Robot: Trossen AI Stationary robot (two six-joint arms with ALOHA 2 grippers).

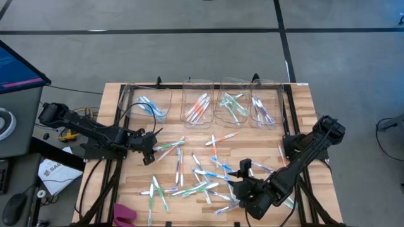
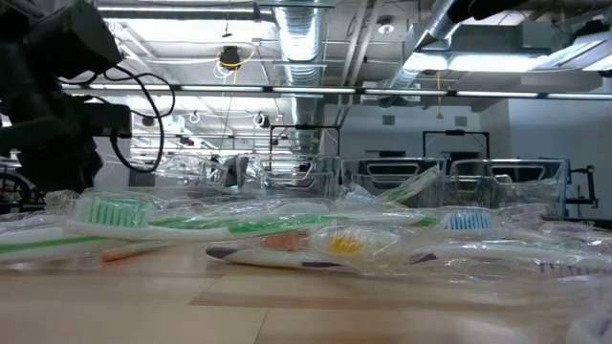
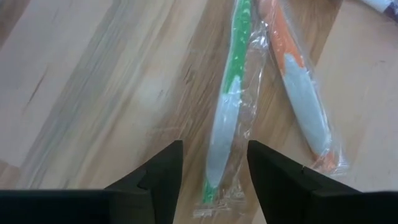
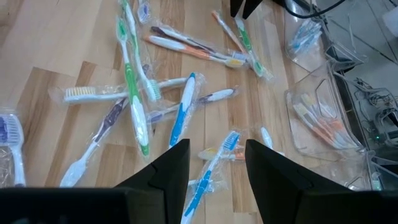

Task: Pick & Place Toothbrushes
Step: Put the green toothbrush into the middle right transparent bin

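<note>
- Toothbrushes (image 1: pixel 201 178): scattered mid-counter (image 1: pixel 113 94); light, stiff, slick wrappers.
- Green brush (image 3: pixel 225 118): grip mid-handle, at 3 o'clock from the left end effector (image 3: pixel 213 163), parted, empty.
- Right end effector (image 4: pixel 216 160): parted, empty.

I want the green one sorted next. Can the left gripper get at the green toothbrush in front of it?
Probably yes: the left gripper is open astride the green toothbrush's handle end; nothing lies between.

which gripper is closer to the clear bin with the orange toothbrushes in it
The left. The left gripper sits on the bins' side of the scattered pile, diagonally near the orange-brush bin. The right gripper is near the table's opposite edge, with loose toothbrushes lying between.
</note>
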